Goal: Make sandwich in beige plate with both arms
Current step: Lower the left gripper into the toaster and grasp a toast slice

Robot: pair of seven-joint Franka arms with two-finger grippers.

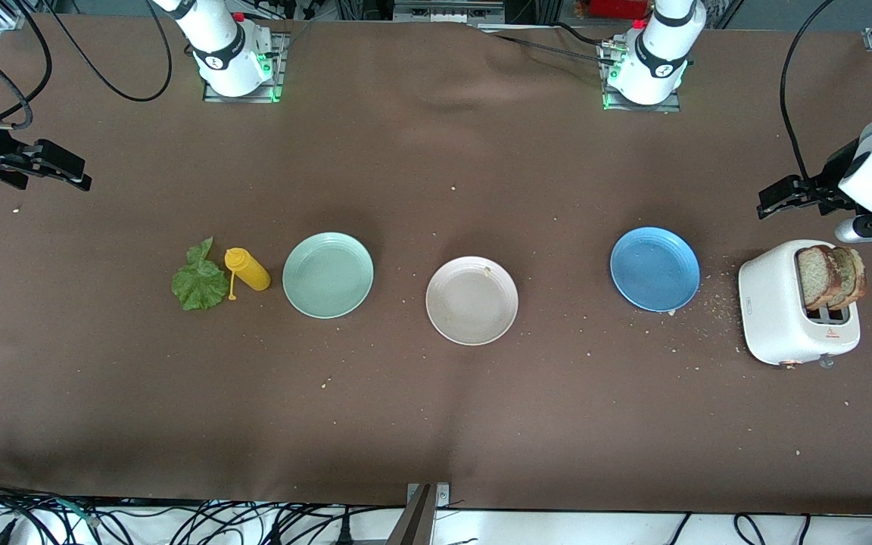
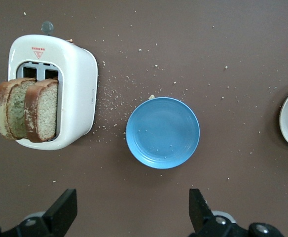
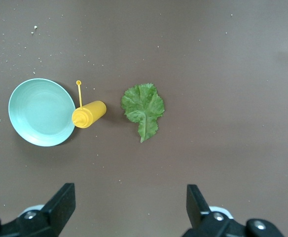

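between mint plate and blue plate, bare beige plate, claws apart

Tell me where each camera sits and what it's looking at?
Front view: high across the table, facing both arms; shows left gripper, right gripper, beige plate.
Left wrist view: looks down on toaster, bread slices, blue plate; own fingers open.
Right wrist view: looks down on lettuce leaf, yellow bottle, mint-green plate; own fingers open.
Shared: front sees everything.
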